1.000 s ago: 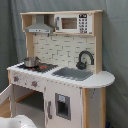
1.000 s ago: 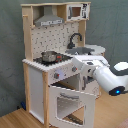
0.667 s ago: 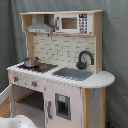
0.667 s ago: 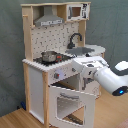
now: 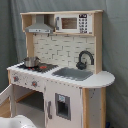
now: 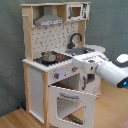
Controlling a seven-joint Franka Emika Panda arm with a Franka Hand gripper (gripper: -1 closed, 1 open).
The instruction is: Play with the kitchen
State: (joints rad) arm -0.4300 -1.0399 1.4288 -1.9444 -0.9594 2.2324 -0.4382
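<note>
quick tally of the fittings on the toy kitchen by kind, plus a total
grey range hood: 1
small white microwave: 1
black curved faucet: 1
grey sink basin: 1
silver metal pot on the stove: 1
open white oven door: 1
total: 6

Both exterior views face the kitchen [image 5: 60, 65] [image 6: 57, 60] from opposite front corners, sharing its stove, sink and hood.
</note>
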